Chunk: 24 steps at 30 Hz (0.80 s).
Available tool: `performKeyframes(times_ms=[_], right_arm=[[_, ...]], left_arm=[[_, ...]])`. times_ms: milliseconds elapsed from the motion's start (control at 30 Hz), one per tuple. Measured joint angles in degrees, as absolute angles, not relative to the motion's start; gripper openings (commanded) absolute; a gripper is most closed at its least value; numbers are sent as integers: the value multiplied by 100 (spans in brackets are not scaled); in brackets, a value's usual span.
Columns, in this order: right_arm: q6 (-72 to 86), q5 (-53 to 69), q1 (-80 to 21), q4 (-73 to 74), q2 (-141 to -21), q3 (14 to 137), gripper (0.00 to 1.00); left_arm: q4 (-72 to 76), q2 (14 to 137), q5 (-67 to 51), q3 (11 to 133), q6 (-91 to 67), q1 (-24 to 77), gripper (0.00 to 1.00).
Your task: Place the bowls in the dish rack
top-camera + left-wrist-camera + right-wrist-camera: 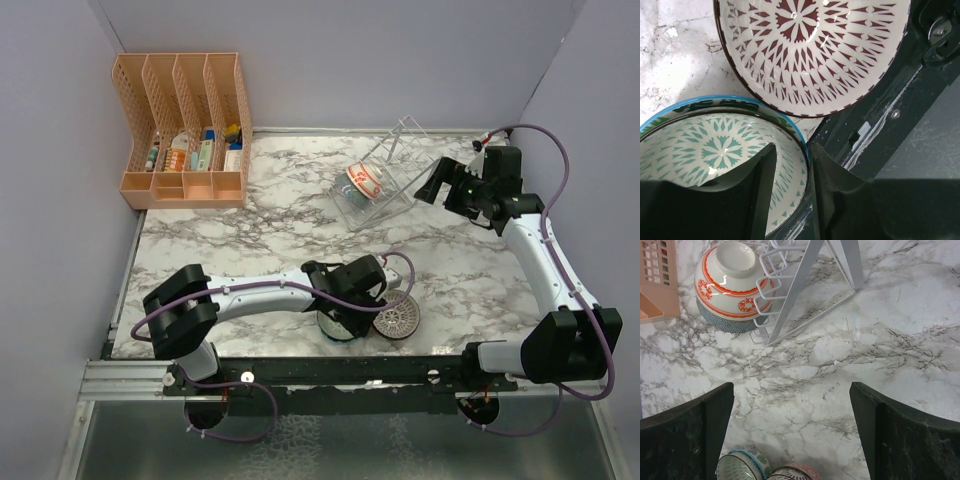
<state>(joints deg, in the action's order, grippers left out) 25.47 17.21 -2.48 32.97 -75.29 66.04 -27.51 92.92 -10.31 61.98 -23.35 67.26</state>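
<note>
While the red-rimmed bowl (732, 285) lies on its side in the dish rack (805, 270), the teal bowl (715, 150) sits at the near edge of the table (250, 220), just beside the brown lattice bowl (810, 45); the left gripper (792, 150) straddles the teal rim, jaws narrowly parted, though I cannot tell whether they pinch it; the right gripper (791, 390) hangs wide open and empty near the rack. A firm pinch and a straight lift clear of the neighbour seem wise before tilting the bowl into a free slot.

teal bowl (715, 150): glossy glaze | dish rack (792, 295): white wire | table (250, 240): smooth (marble-look) | organizer (180, 90): matt plastic
</note>
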Motion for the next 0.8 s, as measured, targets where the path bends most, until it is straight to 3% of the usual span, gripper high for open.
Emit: performKeyframes(times_ms=[100,800], right_arm=[[2547,1721,-250,3297,-7529,6604,100],[2569,1719,-250,3297,-7454,6602,100]], left_arm=[[-2729,9292,-1133,6193,-2327,6731,0],[-3409,8750,-340,6713,-2102,6746,0]])
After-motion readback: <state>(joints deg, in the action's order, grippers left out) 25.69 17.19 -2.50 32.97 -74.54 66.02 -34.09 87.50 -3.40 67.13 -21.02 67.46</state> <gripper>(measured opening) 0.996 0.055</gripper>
